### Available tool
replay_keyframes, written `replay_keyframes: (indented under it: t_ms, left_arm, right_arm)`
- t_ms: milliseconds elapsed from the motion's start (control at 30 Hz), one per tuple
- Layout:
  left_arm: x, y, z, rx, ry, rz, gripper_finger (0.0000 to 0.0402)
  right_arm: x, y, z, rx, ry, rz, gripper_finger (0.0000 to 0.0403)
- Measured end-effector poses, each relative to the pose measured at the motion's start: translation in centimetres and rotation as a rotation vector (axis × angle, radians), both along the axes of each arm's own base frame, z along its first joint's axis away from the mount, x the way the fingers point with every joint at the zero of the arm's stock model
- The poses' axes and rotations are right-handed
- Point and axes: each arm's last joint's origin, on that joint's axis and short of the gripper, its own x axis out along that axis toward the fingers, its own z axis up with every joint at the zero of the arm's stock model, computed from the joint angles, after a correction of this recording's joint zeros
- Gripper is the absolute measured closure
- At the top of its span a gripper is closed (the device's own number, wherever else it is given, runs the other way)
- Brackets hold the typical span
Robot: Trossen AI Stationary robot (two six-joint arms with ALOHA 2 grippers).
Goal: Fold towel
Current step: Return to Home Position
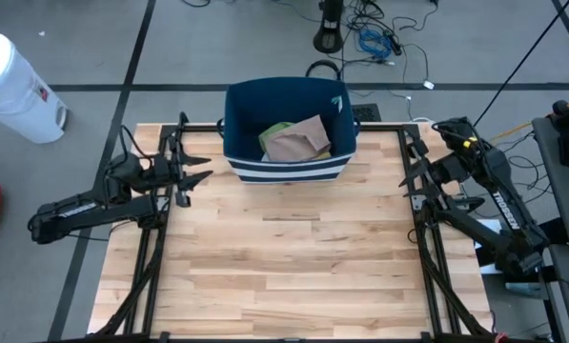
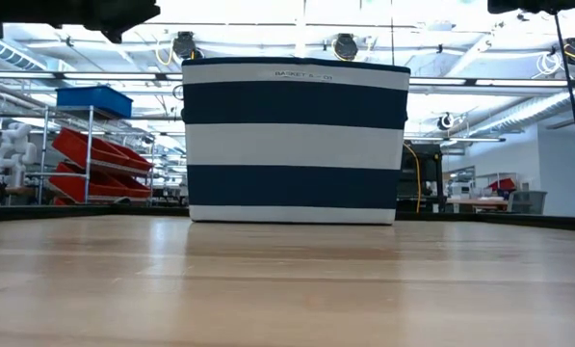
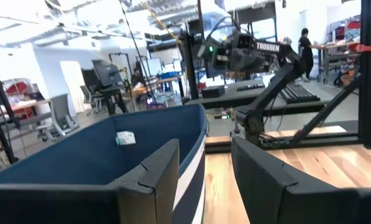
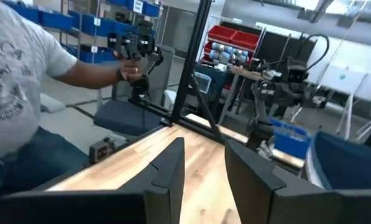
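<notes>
Counter point(image 2: 287, 280): pale wood planks laid lengthwise fill the foreground of the low view, and the boards in front of the bin are bare.
Frame point(image 1: 146, 257): black rails run along the counter's left and right edges, carrying the two arm bases.
Room: a grey floor with dark seams lies around the counter. A white cylinder point(image 1: 12, 86) stands off the far left corner and loose cables point(image 1: 375, 38) lie beyond the far edge. Red shelf trays point(image 2: 99, 154) show in the workshop behind.
Person point(image 4: 17, 81): in a grey T-shirt beyond the counter's near edge, holding a black handheld device point(image 4: 135, 46).
Bin point(image 2: 295, 145): navy fabric with white bands, upright at the middle of the counter's far edge and open at the top.
Towels: both lie inside the bin, below its rim. A tan cloth point(image 1: 301, 141) is uppermost, loosely folded and creased. A green-yellow cloth point(image 1: 274, 131) shows from under its left side.
Left gripper point(image 3: 204, 149): raised over the counter's left edge, just beside the bin's left wall but apart from it. Its fingers are spread with a clear gap and hold nothing.
Right gripper point(image 4: 202, 144): raised at the counter's right edge near the far corner. Its fingers are likewise parted and empty.
Open room: the whole near half of the counter between the two side rails is clear wood, and both arms sit outside the bin's footprint.
</notes>
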Motion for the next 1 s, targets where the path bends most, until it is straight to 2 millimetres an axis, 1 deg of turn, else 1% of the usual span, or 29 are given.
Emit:
replay_keyframes:
  t_ms: [167, 233, 333, 467, 600, 800, 900, 1000]
  left_arm:
    - [0.3, 0.1, -1.0, 0.014, -0.039, 0.001, 0.0248]
    - [0.5, 0.2, -1.7, 0.007, -0.032, 0.008, 0.0248]
    - [0.6, 0.3, -2.1, -0.020, -0.020, 0.019, 0.0248]
    - [0.6, 0.2, -2.0, -0.049, -0.029, 0.003, 0.0248]
    - [0.6, 0.2, -2.1, -0.064, -0.030, -0.007, 0.0248]
    - [0.6, 0.2, -2.1, -0.070, -0.028, -0.011, 0.0248]
    - [0.6, 0.2, -2.1, -0.068, -0.028, -0.011, 0.0248]
    - [0.6, 0.2, -2.0, -0.065, -0.032, -0.011, 0.0248]
  right_arm:
    - [-0.4, 1.0, -0.6, 0.023, 0.011, 0.012, 0.0310]
    - [-0.6, 1.4, -0.7, 0.008, 0.000, 0.015, 0.0314]
    - [-0.7, 1.5, -0.7, -0.011, -0.011, 0.015, 0.0321]
    - [-0.7, 1.6, -0.7, -0.014, -0.013, 0.016, 0.0330]
    - [-0.9, 2.0, -0.1, -0.010, -0.007, 0.015, 0.0333]
    - [-1.6, 3.6, 0.1, -0.018, -0.012, 0.039, 0.0333]
    - [-2.1, 4.5, 0.1, -0.070, -0.039, 0.039, 0.0333]
    - [-2.7, 5.4, 0.2, -0.168, -0.091, 0.035, 0.0333]
